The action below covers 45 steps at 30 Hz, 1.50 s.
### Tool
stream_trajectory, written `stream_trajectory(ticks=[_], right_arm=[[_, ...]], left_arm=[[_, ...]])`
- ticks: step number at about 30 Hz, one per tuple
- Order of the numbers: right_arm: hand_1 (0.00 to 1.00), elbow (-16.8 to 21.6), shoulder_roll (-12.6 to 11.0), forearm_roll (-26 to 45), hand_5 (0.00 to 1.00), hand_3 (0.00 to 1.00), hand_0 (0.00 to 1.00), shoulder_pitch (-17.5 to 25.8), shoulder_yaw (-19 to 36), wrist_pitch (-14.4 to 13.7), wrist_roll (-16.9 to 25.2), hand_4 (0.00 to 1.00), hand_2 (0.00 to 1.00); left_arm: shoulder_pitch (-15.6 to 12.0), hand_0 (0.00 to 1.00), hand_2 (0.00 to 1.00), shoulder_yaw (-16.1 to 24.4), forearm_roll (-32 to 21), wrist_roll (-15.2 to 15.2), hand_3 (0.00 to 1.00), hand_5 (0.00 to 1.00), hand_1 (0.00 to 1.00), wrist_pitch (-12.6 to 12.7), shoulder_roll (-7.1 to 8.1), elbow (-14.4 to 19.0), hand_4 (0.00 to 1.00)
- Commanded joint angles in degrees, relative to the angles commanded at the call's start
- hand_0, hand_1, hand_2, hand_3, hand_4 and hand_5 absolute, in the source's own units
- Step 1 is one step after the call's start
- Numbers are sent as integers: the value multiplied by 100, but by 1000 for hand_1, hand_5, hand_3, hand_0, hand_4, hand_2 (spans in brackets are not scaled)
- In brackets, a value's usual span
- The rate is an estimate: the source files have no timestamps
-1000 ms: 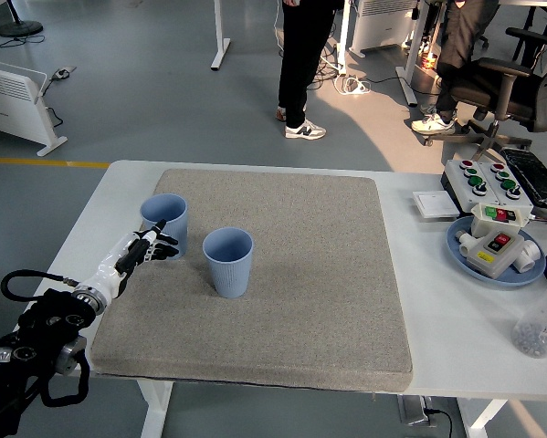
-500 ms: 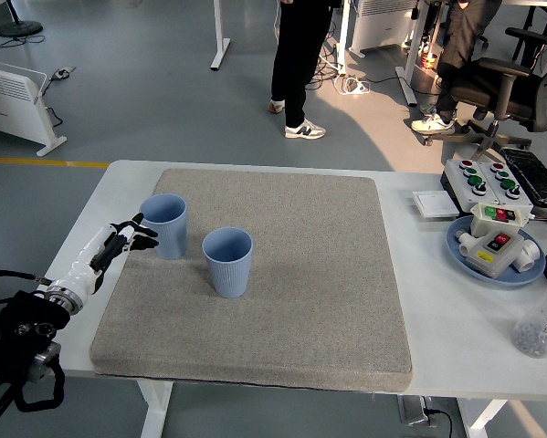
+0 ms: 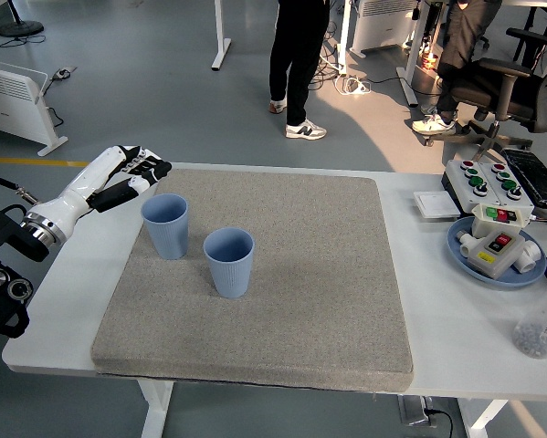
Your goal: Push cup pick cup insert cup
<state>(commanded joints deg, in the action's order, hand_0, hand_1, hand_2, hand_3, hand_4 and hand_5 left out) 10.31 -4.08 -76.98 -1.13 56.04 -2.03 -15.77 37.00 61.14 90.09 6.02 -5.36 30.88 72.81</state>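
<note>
Grey mat point(image 3: 300, 292) covers the bench; two blue cups stand upright left of centre, the left cup point(image 3: 165, 224) just below-right of the open, empty left hand point(image 3: 138, 170), the nearest hand

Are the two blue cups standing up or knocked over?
Standing up. Both the left cup and right cup sit on the mat, open mouths facing up.

White forearm shell, silver wrist ring, black-and-white fingered left robot hand point(image 3: 134, 170), black cabled shoulder housing.
</note>
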Motion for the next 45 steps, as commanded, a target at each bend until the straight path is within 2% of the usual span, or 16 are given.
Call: stream_trajectory(ticks=[5, 6, 8, 11, 12, 16, 23, 24, 28, 29, 30, 35, 36, 41, 42, 45], right_arm=[[546, 0, 8, 98, 998, 657, 528, 12, -76, 11, -6, 297, 518], [546, 0, 8, 109, 998, 656, 528, 14, -88, 15, -7, 296, 518], [546, 0, 10, 118, 998, 656, 528, 19, -104, 23, -9, 296, 518], [546, 0, 10, 130, 998, 656, 528, 35, -132, 33, -12, 296, 518], [546, 0, 10, 137, 998, 656, 528, 40, -141, 36, -13, 297, 516], [546, 0, 3, 163, 998, 656, 528, 72, -195, 51, -22, 297, 516], [546, 0, -19, 150, 998, 655, 528, 101, -277, 79, -36, 297, 517], [546, 0, -21, 150, 998, 654, 528, 102, -283, 80, -38, 297, 517], [546, 0, -30, 113, 998, 654, 528, 116, -303, 99, -51, 297, 517], [546, 0, -31, 110, 998, 654, 528, 117, -305, 100, -52, 297, 517], [546, 0, -34, 97, 998, 654, 528, 120, -307, 102, -53, 296, 517], [546, 0, -50, 32, 998, 654, 528, 127, -291, 111, -58, 296, 517], [546, 0, -51, 25, 998, 654, 528, 126, -285, 111, -59, 296, 515], [546, 0, -52, -32, 998, 654, 528, 123, -228, 104, -59, 296, 515], [546, 0, -52, -36, 998, 654, 528, 122, -222, 103, -58, 295, 515], [546, 0, -52, -28, 998, 654, 528, 108, -220, 104, -59, 295, 515]], left_arm=[[773, 764, 890, -737, 962, -146, 838, 581, 835, -729, 66, -21, 916], [936, 878, 985, -907, 1095, -164, 925, 514, 920, -844, 61, -52, 940], [1265, 878, 985, -1273, 1268, -185, 925, 514, 920, -1040, 17, -169, 940], [1686, 878, 985, -1787, 1335, -203, 925, 514, 920, -1272, -108, -393, 940], [1778, 924, 998, -1912, 1310, -202, 963, 475, 945, -1319, -151, -457, 947], [2209, 924, 998, -2526, 1090, -165, 963, 475, 945, -1539, -438, -877, 947], [2597, 912, 998, -3039, 1144, -238, 955, 428, 946, -1926, -852, -1472, 941], [2620, 831, 972, -3072, 1152, -243, 938, 351, 886, -1950, -878, -1508, 912], [2764, 831, 972, -3257, 1302, -270, 938, 351, 886, -2090, -1041, -1757, 912], [2774, 831, 972, -3267, 1317, -273, 938, 351, 886, -2100, -1051, -1774, 912], [2811, 799, 928, -3304, 1362, -286, 900, 267, 861, -2136, -1081, -1838, 865], [2901, 799, 928, -3459, 1383, -304, 900, 267, 861, -2198, -1157, -2124, 865], [2904, 696, 886, -3478, 1389, -307, 838, 167, 802, -2206, -1156, -2146, 798], [2905, 696, 886, -3530, 1420, -309, 838, 167, 802, -2205, -1135, -2217, 798], [2907, 503, 760, -3528, 1426, -306, 705, 125, 676, -2191, -1131, -2223, 749], [2896, 503, 760, -3489, 1482, -291, 705, 125, 676, -2061, -1130, -2216, 749]])
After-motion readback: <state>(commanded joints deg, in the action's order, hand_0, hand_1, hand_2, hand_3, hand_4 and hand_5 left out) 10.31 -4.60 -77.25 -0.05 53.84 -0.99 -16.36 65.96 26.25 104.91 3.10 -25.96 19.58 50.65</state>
